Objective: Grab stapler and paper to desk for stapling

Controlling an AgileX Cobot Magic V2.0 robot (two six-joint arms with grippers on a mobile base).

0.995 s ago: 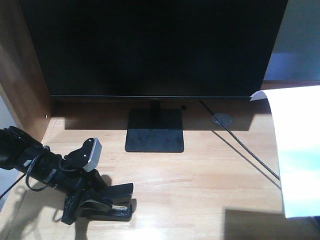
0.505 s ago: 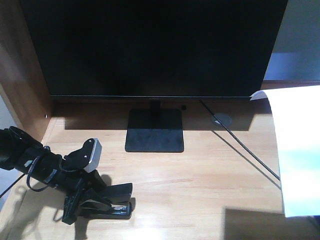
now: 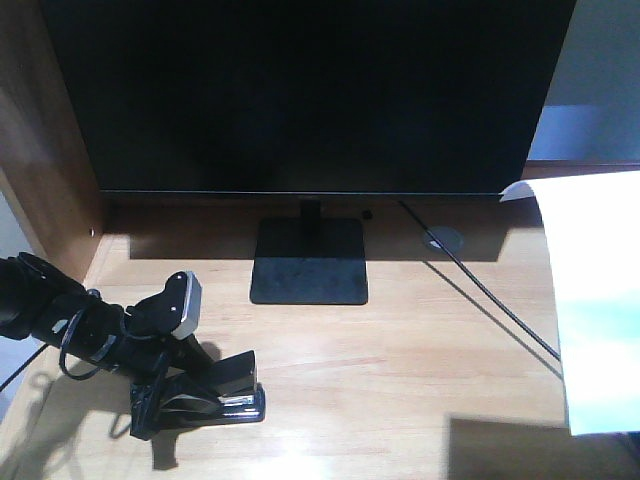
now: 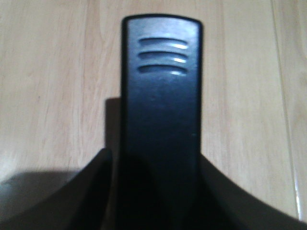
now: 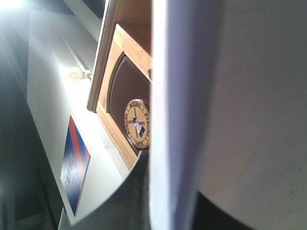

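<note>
- The left gripper (image 3: pixel 170 398) was opening around the stapler (image 3: pixel 228 388), which sat low at the front-left of the desk (image 3: pixel 400 380).
- The right gripper (image 5: pixel 165 201) pinched the paper (image 3: pixel 600 300), raised at the desk's right edge.
- The monitor (image 3: pixel 310 90) stood behind.

My left arm (image 3: pixel 50 315) reaches in from the lower left of the frame, wrist tipped down toward the lower centre, with the left gripper (image 3: pixel 185 392) opening around the stapler (image 3: pixel 240 375). In the right wrist view, my right gripper (image 5: pixel 172 211) pinches the paper (image 5: pixel 240 96) edge-on between its dark fingers (image 5: pixel 135 196).
</note>
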